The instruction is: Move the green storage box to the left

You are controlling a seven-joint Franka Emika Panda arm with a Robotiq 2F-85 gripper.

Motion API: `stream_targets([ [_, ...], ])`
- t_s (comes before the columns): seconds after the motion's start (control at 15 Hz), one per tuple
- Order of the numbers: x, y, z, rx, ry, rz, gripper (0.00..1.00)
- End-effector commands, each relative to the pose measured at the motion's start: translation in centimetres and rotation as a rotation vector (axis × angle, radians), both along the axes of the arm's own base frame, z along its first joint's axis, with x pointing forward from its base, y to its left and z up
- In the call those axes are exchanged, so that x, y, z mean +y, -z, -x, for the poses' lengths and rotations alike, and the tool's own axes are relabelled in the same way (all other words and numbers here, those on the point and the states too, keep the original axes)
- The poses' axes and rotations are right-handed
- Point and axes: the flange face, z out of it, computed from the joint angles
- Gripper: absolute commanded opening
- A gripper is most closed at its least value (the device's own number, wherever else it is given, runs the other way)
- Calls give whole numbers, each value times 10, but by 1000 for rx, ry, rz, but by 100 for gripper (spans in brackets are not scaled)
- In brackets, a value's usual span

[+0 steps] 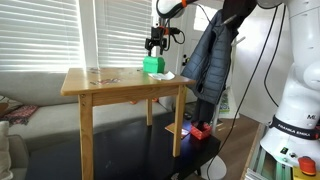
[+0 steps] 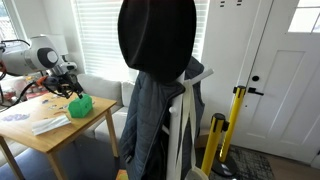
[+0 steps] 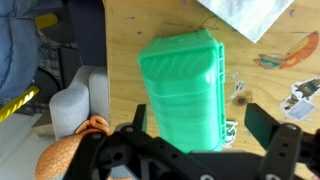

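Our tool [image 3: 200, 128] hangs open over the green storage box [image 3: 185, 85], which sits near the table [image 1: 105, 82] edge; we should centre, descend squarely and grip its long sides.

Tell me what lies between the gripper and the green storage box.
Nothing. In the wrist view the gripper, jaws open, flanks the green storage box, with only the wooden tabletop showing through the side gaps.
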Motion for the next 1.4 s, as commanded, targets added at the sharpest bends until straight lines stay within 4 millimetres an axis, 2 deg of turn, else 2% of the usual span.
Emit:
stream_targets([
  [0.0,-4,4,-10,-7,-48,2,100],
  [0.53,-15,28,-22,8,-96,-17,100],
  [0.87,-13,42,-24,37,-118,-45,100],
  [1.33,-19,52,-27,49,-101,-61,100],
])
